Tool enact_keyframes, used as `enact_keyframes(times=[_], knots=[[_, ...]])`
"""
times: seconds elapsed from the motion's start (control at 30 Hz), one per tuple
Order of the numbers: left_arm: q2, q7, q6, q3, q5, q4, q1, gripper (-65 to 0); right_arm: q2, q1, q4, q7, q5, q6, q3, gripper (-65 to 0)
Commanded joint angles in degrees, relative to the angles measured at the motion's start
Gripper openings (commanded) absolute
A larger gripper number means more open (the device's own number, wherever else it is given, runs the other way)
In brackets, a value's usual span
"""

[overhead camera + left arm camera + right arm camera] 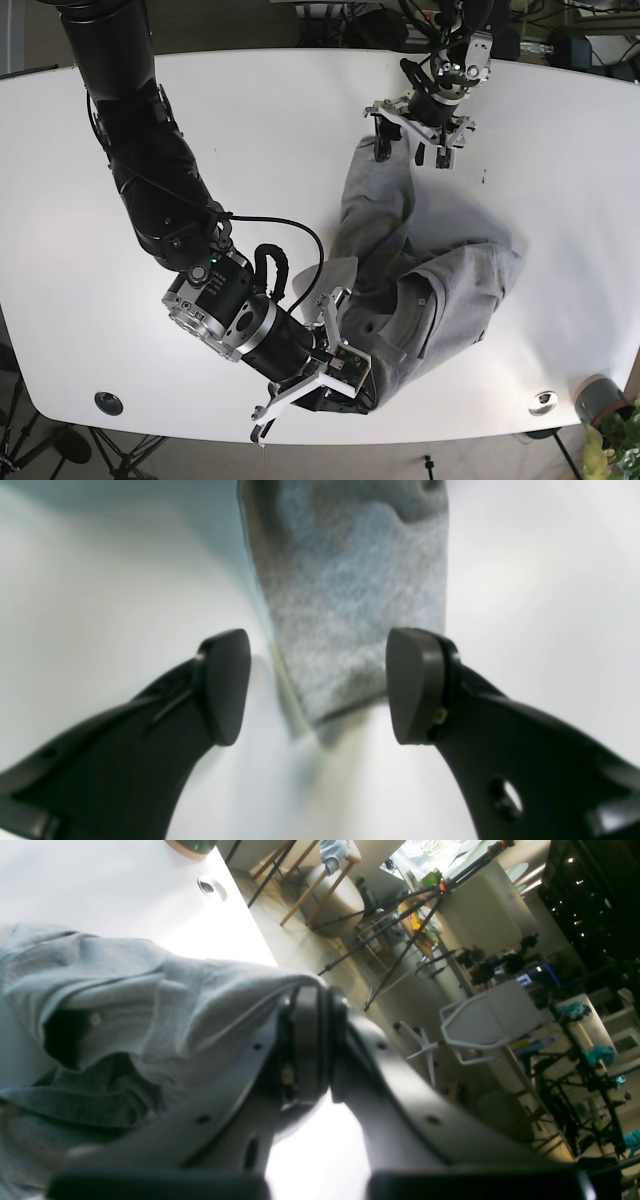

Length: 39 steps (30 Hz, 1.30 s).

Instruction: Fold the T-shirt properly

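Observation:
The grey T-shirt (440,290) lies crumpled on the white table (250,120), with a narrow part stretching up toward the far edge. My left gripper (411,150) is open just above that narrow end. In the left wrist view the cloth (350,605) reaches between its spread fingertips, and the gripper (317,685) holds nothing. My right gripper (348,366) is shut on the T-shirt's near edge. In the right wrist view the cloth (125,990) drapes over the closed gripper (312,1040) and is lifted off the table.
A green pot with a plant (600,400) stands at the table's near right corner, beside a cable grommet (543,403). Another grommet (108,403) is at the near left. Tripods (400,915) and a white chair (490,1025) stand beyond the table edge.

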Motion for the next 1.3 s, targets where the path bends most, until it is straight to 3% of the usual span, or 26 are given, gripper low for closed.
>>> enact_keyframes(times=[0.0,0.23,0.47,0.53,0.7,0.8,1.07,1.27], knots=[[-0.12,0.56,0.06,0.01,-0.34,-0.75,-0.46,-24.3,-0.1,1.85,0.69,1.41,-0.22,-0.81,0.54,-62.6],[-0.56,0.65,0.06,6.16,-0.34,-4.88,-2.75,-24.7,-0.1,1.85,0.69,1.41,-0.22,-0.81,0.54,-62.6],[-0.65,0.65,0.06,7.66,-0.34,-6.9,-2.75,-26.2,-0.1,1.85,0.69,1.41,-0.22,-0.81,0.54,-62.6],[-1.18,0.65,-0.03,7.57,-0.25,-7.16,-2.75,-32.5,-0.1,1.85,0.69,1.41,-0.22,-0.81,0.54,-62.6],[-2.5,0.74,-0.03,7.57,-0.34,-9.19,-3.54,-55.4,-0.1,1.76,0.69,1.41,-0.22,-0.81,0.54,-62.6],[-2.5,3.11,-0.03,7.57,-0.34,-10.94,-5.91,-64.9,-0.01,1.76,0.69,1.41,-0.22,-0.81,0.54,-62.6],[-2.59,4.34,-0.03,6.78,-0.43,-11.82,-7.06,-65.0,-0.27,1.76,0.16,1.41,-0.14,-0.81,5.2,-62.6],[-3.46,5.57,-0.03,0.45,-0.34,-6.2,-6.71,-65.0,-0.36,2.81,-2.03,1.41,-0.14,-0.81,9.42,-62.6]])
